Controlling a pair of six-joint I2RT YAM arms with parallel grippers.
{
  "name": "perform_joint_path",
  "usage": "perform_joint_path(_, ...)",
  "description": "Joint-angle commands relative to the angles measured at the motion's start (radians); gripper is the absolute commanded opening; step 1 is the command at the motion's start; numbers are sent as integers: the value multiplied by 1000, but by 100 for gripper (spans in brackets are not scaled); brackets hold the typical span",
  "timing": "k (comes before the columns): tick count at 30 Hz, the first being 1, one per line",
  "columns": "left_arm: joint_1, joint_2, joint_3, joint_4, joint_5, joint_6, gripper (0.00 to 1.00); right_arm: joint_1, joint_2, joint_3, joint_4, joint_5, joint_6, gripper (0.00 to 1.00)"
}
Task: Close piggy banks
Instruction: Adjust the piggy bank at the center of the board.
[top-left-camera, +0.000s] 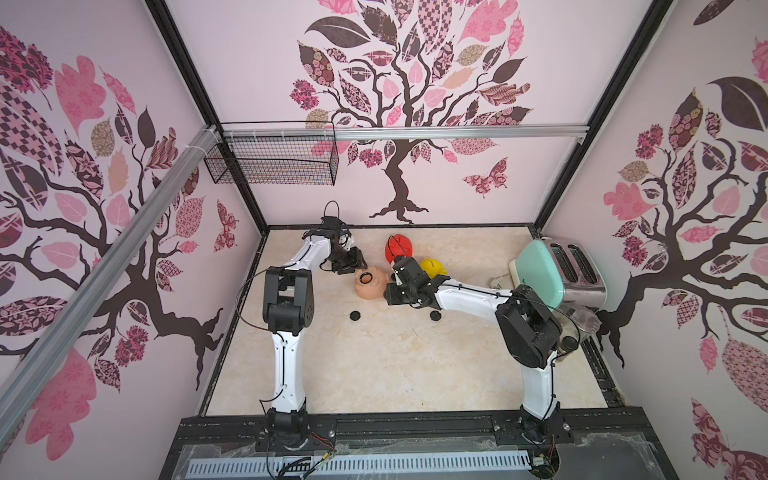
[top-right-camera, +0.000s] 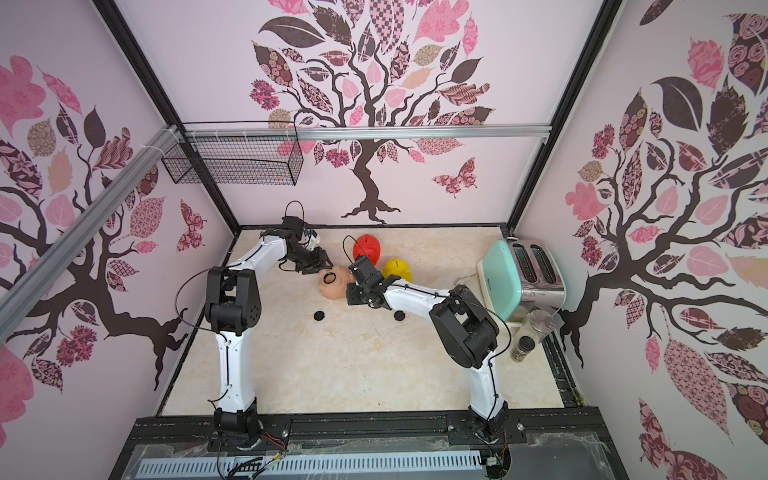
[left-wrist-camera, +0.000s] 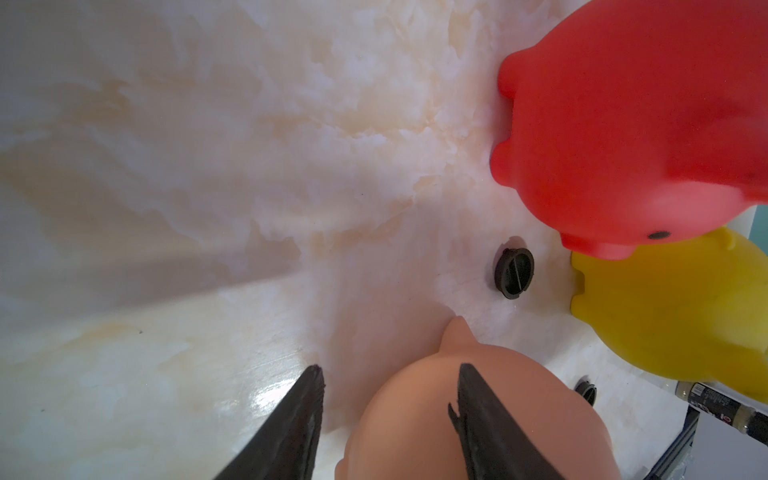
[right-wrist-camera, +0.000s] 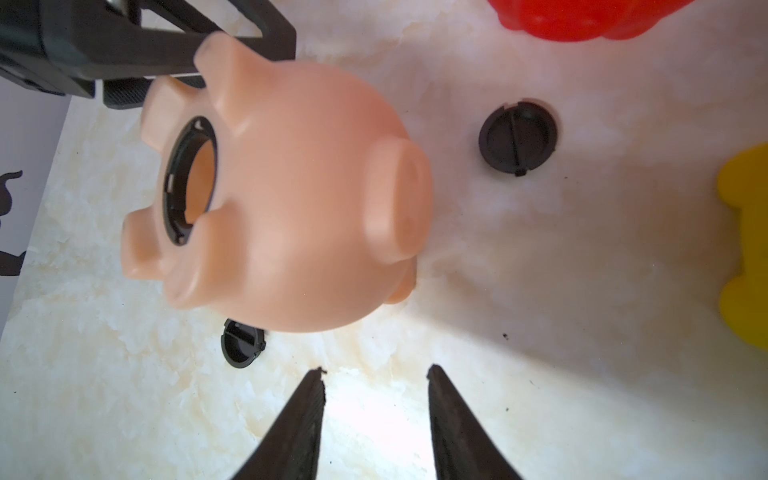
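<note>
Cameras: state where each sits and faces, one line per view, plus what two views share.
Top views: high at the front, looking down at the table; left arm and right arm show.
Left wrist: behind the left gripper, facing the peach pig and red pig; only that gripper shows.
Right wrist: behind the right gripper, facing the peach pig's open belly; both grippers show.
Shared: both wrist views show the peach pig.

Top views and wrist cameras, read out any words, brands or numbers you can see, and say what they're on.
Toaster: small mark on its mint side, too small to read.
Spice bottle: label print, too blurred to read.
No other text visible.
</note>
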Motion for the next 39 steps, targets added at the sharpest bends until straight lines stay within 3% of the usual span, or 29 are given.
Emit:
perform_joint_path(1,4,-42,4,-13,-19,5,54,-1,-30,-3,-22,-8,-5,44)
perform_joint_path(39,13,-67,-54,-49,-57,-6,56,-1,113,149,-72,-1,10,46)
